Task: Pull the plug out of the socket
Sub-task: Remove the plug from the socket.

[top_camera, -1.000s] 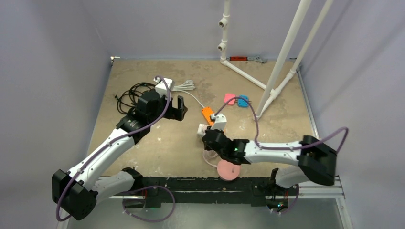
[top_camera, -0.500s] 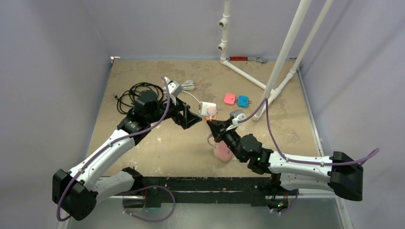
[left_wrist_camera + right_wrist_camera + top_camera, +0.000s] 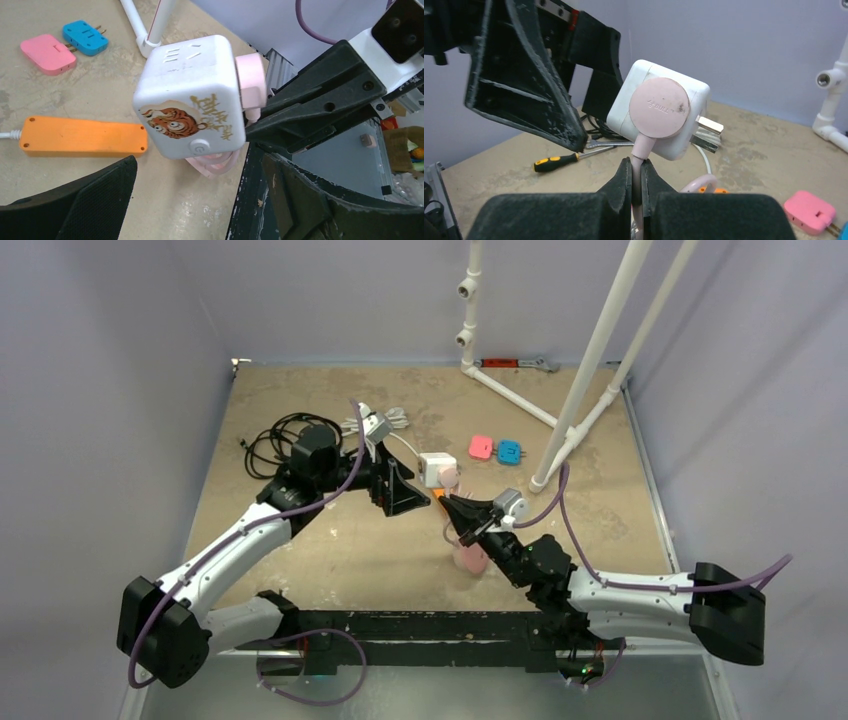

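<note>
The right gripper point(image 3: 634, 170) has its fingers pressed together on the pink cable point(image 3: 642, 150), pinching it just under the round pink plug point(image 3: 659, 106). That plug is seated in one face of the white cube adapter point(image 3: 185, 95), which has a tiger picture on the side facing the left wrist camera. The cube hangs in the air above the middle of the table point(image 3: 350, 550), and its metal prongs point(image 3: 710, 125) stick out bare on its right side, touching nothing. The orange power strip point(image 3: 82, 137) lies flat on the table below the cube and apart from it, with a white cable leaving one end. From the top camera it is almost wholly hidden under the cube and the two grippers. The left gripper point(image 3: 405, 495) is spread wide and faces the cube from the left. Its black fingers point(image 3: 90, 200) stand on either side of the view with the cube ahead of the opening, and no contact with the cube shows. More of the pink cable hangs looped in the air under the right gripper. A pink adapter point(image 3: 47, 54) and a blue adapter point(image 3: 85, 37) lie side by side farther off, near the foot of the white pipe frame point(image 3: 600, 350). At the far left a tangle of black cables point(image 3: 270, 435) rests on the table, and a yellow-and-black screwdriver point(image 3: 555, 162) lies near it.
</note>
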Controlling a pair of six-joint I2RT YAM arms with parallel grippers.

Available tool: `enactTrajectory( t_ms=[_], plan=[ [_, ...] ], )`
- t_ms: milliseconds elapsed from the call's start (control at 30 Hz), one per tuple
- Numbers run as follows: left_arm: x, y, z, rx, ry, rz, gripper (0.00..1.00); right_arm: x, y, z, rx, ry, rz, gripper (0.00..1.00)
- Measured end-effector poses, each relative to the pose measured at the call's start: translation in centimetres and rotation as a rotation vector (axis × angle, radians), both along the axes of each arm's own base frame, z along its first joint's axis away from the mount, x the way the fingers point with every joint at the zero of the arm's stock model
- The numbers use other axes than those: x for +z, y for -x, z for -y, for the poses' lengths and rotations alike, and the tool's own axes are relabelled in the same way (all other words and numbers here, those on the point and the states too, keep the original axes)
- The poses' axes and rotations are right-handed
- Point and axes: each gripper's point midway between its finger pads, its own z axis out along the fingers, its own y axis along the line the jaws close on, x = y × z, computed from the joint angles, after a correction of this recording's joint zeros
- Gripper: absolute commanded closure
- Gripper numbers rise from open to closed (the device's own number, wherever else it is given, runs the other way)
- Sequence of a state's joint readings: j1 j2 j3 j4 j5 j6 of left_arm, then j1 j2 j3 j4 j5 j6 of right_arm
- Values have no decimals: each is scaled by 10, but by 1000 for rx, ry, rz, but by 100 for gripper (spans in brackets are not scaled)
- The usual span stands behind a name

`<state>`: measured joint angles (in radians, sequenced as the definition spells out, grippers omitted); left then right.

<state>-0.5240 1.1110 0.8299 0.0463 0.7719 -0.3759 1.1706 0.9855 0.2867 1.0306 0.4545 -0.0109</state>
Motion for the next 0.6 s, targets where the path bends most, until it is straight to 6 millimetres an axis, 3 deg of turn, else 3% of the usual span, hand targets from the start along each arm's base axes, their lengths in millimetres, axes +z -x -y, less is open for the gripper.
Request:
enactTrajectory(
  t_ms=[267, 467, 600],
  plan=[
    [-12, 1, 6, -38, 0, -66, 2, 11, 14, -6, 81, 22, 101, 100],
    [-7, 6, 8, -70, 24, -66, 4, 10, 19, -12, 122, 54, 135, 100],
    [-5, 7, 9, -79, 32, -61, 18, 9, 22, -14, 140, 67, 145, 100]
  ],
)
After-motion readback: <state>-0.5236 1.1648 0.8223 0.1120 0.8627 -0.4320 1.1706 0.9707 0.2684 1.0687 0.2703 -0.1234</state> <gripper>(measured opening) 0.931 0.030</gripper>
